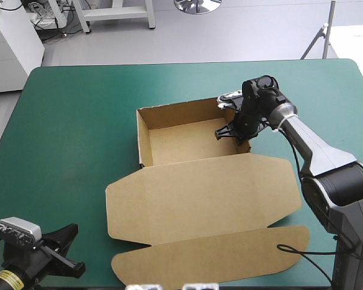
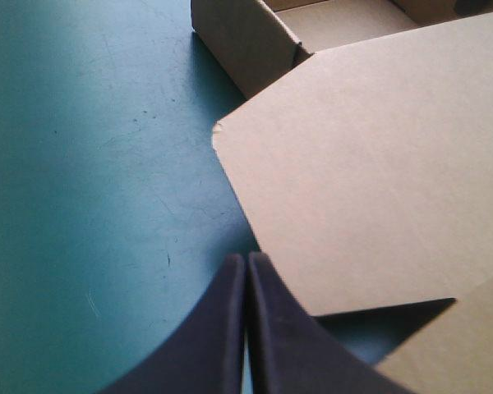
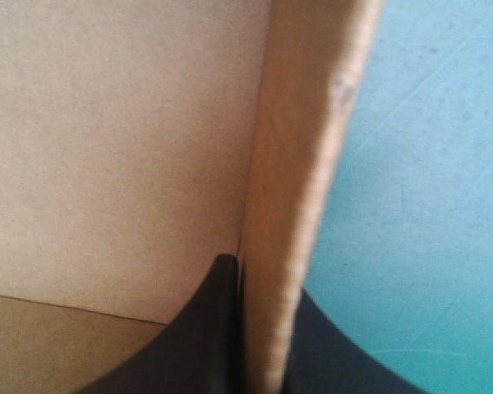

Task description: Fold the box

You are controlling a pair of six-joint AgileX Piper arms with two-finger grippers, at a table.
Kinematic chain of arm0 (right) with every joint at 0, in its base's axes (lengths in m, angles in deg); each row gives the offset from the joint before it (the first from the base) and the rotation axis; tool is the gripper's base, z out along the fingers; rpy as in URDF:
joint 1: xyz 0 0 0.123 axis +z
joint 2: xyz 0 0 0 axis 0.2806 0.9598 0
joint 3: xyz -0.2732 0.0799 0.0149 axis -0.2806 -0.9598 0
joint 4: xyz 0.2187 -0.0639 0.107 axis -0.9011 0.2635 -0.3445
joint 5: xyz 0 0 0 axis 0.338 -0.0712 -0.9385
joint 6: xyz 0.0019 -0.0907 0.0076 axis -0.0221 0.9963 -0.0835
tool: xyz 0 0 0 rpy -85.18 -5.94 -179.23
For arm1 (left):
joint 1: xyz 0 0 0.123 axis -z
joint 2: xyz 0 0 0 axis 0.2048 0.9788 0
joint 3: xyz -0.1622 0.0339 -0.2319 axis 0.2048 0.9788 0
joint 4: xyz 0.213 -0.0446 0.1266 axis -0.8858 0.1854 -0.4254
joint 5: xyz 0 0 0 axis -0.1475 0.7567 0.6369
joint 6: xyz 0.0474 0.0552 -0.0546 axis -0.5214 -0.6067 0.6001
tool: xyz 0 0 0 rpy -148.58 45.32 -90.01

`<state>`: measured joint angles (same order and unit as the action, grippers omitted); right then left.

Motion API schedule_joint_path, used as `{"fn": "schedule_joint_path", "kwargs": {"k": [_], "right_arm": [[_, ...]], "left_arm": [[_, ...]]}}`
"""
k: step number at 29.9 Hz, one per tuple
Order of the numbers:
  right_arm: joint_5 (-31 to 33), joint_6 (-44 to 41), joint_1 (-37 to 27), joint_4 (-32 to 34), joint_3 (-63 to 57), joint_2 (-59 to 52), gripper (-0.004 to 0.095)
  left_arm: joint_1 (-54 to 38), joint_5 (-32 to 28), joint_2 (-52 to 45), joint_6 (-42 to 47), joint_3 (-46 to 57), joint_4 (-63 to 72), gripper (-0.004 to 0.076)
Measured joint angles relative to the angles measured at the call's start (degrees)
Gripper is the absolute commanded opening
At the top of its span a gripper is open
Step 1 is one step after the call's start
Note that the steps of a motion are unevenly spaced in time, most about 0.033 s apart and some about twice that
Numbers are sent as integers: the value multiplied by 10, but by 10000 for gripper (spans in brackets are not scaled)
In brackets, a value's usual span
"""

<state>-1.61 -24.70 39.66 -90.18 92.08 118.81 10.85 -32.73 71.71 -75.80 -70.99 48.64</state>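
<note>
The brown box [image 1: 199,199] sits mid-table on the teal-green cover [image 1: 66,133] as an open tray, its lid lying flat toward the near edge. The right gripper [image 1: 235,130] pinches the tray's right wall [image 3: 300,205]. The left gripper [image 2: 246,258] rests closed and empty at the near left. The board looks light and stiff and likely bends only along its scores, so wall tops and flap edges offer the best hold.

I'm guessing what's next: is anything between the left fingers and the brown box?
Nothing visible: only bare teal-green table cover lies between the shut left black fingers and the flat lid of the brown cardboard box.

Bright, even light fills the scene; the box [image 1: 199,193] casts soft shadows on the teal-green cover [image 1: 66,133].
</note>
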Motion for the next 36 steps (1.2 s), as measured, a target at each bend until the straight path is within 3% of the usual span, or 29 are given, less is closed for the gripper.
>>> {"fn": "schedule_joint_path", "kwargs": {"k": [7, 14, 17, 21, 24, 31, 34, 36], "right_arm": [[9, 48, -48, 53, 17, -56, -19], [7, 86, -256, 87, 122, -109, -19], [8, 108, -352, 53, 133, -112, -19], [9, 135, -451, -46, 132, -76, -19], [8, 140, -477, -84, 121, -35, -19], [7, 140, -481, -73, 101, 48, 3], [5, 136, -481, -71, 98, 69, 118], [5, 136, -481, -71, 97, 70, 274]], "left_arm": [[0, -5, 0, 0, 15, -1, -10], [0, -7, 0, 0, 16, -1, -10], [0, -8, 0, 0, 16, -1, -10], [0, -9, 0, 0, 16, -1, -10], [0, -10, 0, 0, 16, -1, -10], [0, -10, 0, -2, 16, -1, -10], [0, -10, 0, -3, 16, -1, -10], [0, -10, 0, -4, 16, -1, -10]]}}
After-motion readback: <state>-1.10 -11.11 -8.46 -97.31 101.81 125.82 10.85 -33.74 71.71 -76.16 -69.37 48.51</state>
